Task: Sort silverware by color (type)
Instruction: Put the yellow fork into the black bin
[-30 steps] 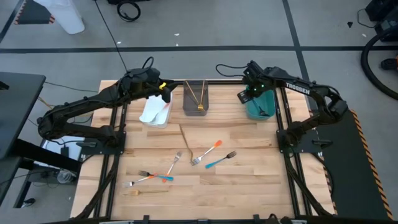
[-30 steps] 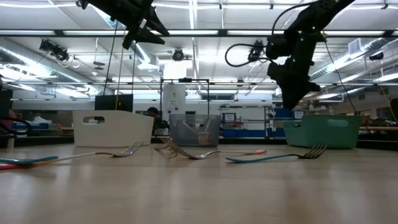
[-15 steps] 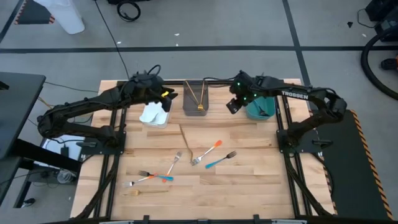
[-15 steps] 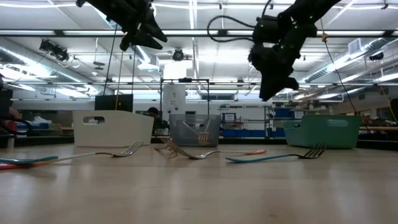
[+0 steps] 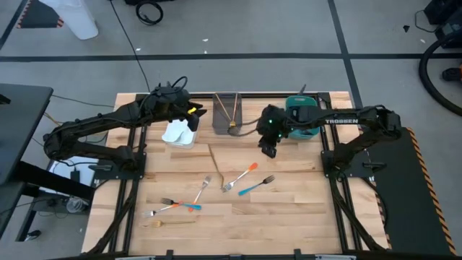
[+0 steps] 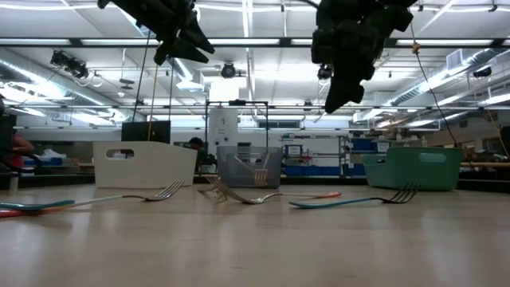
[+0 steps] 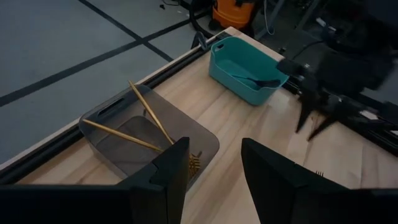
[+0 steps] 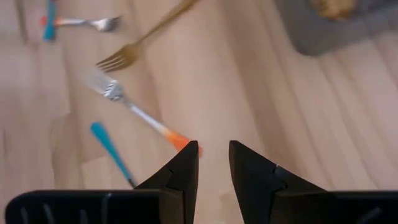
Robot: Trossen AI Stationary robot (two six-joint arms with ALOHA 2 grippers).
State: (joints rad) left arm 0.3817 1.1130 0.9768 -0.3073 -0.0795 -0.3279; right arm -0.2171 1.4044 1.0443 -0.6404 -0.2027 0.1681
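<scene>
Several forks lie on the wooden table: an orange-handled fork (image 5: 242, 175), a blue-handled fork (image 5: 258, 185), a thin gold fork (image 5: 215, 160), and more near the front left (image 5: 173, 206). My right gripper (image 5: 268, 149) hangs open and empty above the table's middle, above the orange-handled fork's handle end (image 8: 180, 140). It also shows high up in the low view (image 6: 339, 94). My left gripper (image 5: 193, 115) is open and empty above the white bin (image 5: 179, 133). Gold utensils (image 7: 149, 118) lean in the grey bin (image 5: 229, 113).
The teal bin (image 5: 303, 119) with blue utensils stands at the far right, beside the grey bin and the white bin along the far edge. Bare wood lies at the table's near right. A person (image 6: 17, 151) shows in the room beyond.
My right gripper has swung from above the teal bin toward the table's left and near edge, out over the table's middle above the forks. The forks on the table have not moved.
</scene>
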